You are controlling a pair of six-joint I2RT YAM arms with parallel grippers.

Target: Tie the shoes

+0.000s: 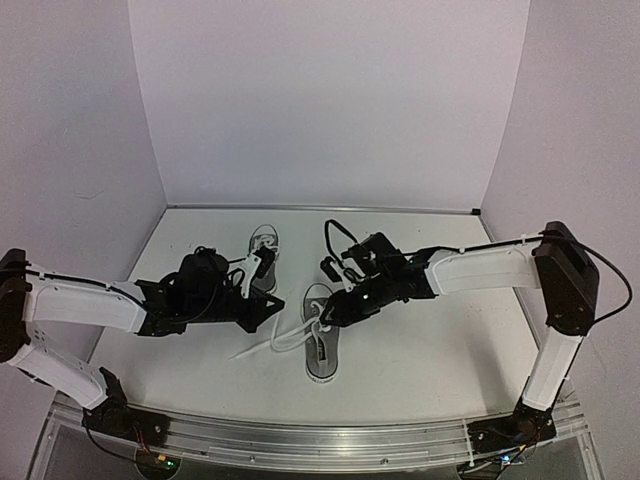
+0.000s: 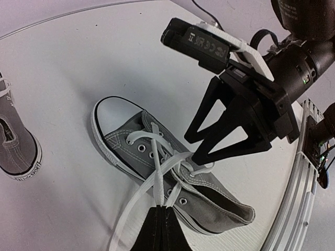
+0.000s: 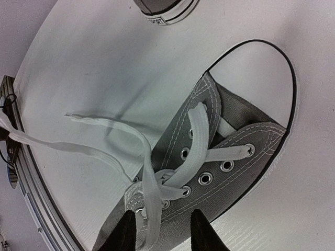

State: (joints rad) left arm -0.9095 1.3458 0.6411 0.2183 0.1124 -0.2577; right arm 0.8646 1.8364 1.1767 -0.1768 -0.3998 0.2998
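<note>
Gripping one white lace strand (image 3: 52,144) of the near shoe (image 1: 322,350) at mid-bench (image 1: 430,350), the left claw (image 2: 161,209) is fully closed, while the right claw (image 3: 163,232) stands narrowly parted astride the other strand (image 3: 149,209) above the eyelets, with the far shoe (image 1: 263,243) lying apart behind

Both arms wore white shells on their long links and black housings at the joints: left arm (image 1: 80,305), right arm (image 1: 480,268). A thin black cable (image 1: 327,233) looped above the right wrist. The right gripper (image 2: 197,148) had flat black triangular fingers (image 2: 226,151) with open cut-outs, below a white plate (image 2: 248,52) and a black camera block (image 2: 196,41). The left gripper (image 2: 162,209) was matte black and tapered. The bases (image 1: 510,432) were black.
</note>
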